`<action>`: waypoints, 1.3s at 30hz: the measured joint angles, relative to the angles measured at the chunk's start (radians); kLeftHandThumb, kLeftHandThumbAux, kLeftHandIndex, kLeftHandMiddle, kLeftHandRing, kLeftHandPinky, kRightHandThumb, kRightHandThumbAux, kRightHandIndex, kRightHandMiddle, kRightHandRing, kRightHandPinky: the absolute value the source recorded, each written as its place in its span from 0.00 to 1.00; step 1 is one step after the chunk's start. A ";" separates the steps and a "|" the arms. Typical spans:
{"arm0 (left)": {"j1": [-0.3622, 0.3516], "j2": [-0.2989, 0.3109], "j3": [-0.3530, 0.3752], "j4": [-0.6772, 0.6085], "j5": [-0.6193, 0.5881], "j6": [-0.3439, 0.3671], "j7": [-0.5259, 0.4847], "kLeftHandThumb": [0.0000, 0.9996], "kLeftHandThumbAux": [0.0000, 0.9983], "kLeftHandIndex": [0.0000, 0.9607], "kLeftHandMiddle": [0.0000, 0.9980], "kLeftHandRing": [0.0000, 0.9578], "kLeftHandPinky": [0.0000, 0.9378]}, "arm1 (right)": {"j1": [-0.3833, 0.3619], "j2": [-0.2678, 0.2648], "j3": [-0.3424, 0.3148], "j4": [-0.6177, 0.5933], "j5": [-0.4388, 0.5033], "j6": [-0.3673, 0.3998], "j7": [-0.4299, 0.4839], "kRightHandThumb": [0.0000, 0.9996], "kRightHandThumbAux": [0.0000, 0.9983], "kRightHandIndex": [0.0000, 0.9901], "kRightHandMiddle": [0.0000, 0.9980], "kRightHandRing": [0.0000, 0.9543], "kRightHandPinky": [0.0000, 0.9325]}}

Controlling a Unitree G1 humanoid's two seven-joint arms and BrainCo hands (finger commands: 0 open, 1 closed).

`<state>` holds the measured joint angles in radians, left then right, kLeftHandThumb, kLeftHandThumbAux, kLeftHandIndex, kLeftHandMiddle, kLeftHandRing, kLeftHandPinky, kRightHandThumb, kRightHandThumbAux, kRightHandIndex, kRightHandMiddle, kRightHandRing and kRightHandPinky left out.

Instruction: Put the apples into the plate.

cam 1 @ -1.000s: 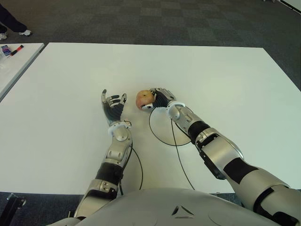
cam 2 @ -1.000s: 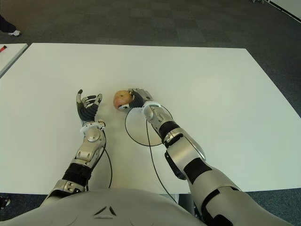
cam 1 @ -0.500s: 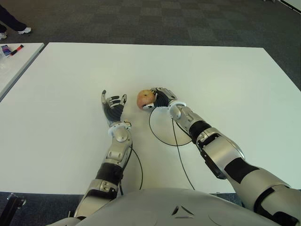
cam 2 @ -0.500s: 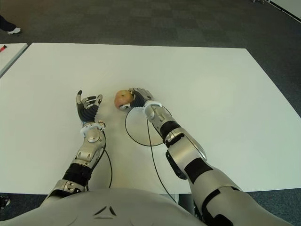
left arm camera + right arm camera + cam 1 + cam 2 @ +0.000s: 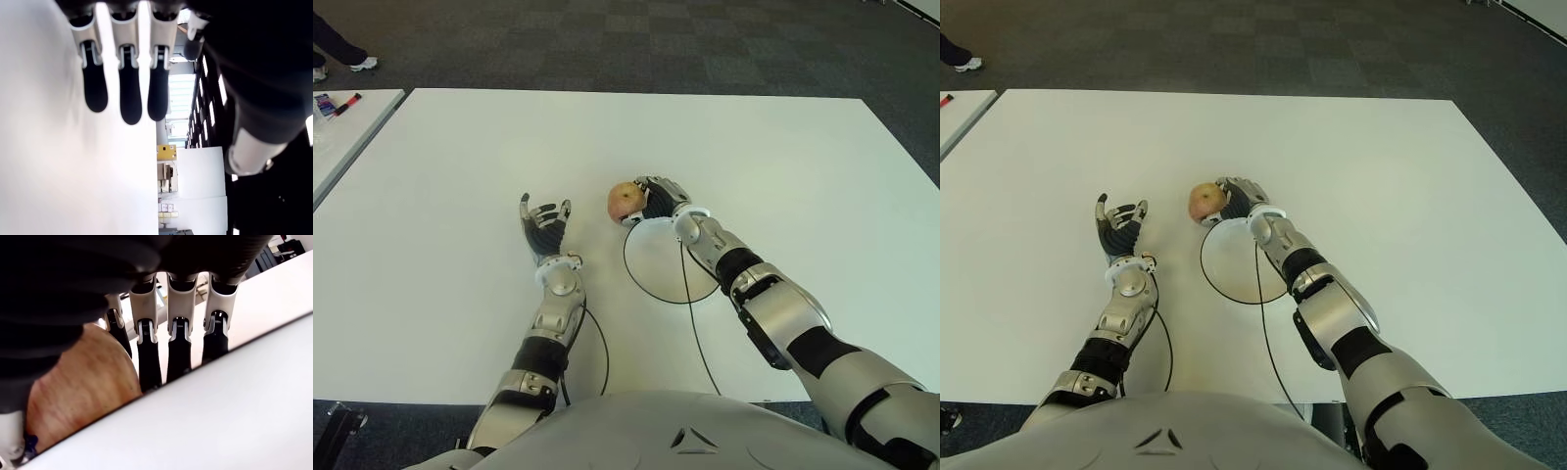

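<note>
A yellow-red apple (image 5: 626, 201) is held just off the table by my right hand (image 5: 651, 199), whose fingers curl around its right side. In the right wrist view the apple (image 5: 78, 382) sits between thumb and fingers (image 5: 148, 362). It hovers at the far left edge of the white plate (image 5: 651, 292), a flat disc with a thin dark rim on the white table (image 5: 783, 166). My left hand (image 5: 544, 225) stands open, palm facing right, left of the plate, and holds nothing. Only one apple is in view.
Thin black cables run from both wrists across the table toward its front edge. A second white table (image 5: 342, 132) with markers stands at the far left. A person's shoe (image 5: 364, 66) shows on the dark carpet beyond it.
My right hand has carried the apple a little to the right and farther away, along the plate's far left rim. My left hand has drifted slightly left.
</note>
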<state>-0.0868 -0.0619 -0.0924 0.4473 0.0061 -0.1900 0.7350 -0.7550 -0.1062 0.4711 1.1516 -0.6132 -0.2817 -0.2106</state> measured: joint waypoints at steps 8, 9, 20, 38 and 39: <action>-0.016 0.001 0.000 0.006 0.001 -0.016 0.000 0.17 0.69 0.11 0.39 0.46 0.47 | 0.000 -0.023 -0.018 -0.041 0.002 -0.001 0.016 0.94 0.67 0.37 0.46 0.59 0.72; -0.018 0.001 0.000 0.006 0.001 -0.016 0.000 0.17 0.69 0.11 0.40 0.46 0.47 | 0.000 -0.025 -0.019 -0.046 0.002 -0.001 0.018 0.94 0.67 0.37 0.46 0.59 0.73; -0.022 0.001 -0.001 0.008 0.005 -0.016 0.000 0.15 0.68 0.11 0.40 0.46 0.48 | 0.001 -0.036 -0.038 -0.110 0.025 -0.001 0.041 0.94 0.67 0.36 0.47 0.60 0.72; -0.028 0.001 -0.001 0.026 0.008 -0.016 0.000 0.14 0.68 0.11 0.40 0.47 0.48 | 0.005 -0.050 -0.058 -0.165 0.029 0.000 0.067 0.94 0.67 0.37 0.46 0.59 0.71; -0.029 0.001 -0.001 0.026 0.008 -0.016 0.000 0.14 0.68 0.11 0.40 0.47 0.48 | 0.006 -0.050 -0.059 -0.165 0.029 0.000 0.068 0.94 0.67 0.37 0.47 0.59 0.71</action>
<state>-0.1163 -0.0613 -0.0932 0.4736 0.0143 -0.2063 0.7348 -0.7495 -0.1564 0.4126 0.9862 -0.5838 -0.2820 -0.1428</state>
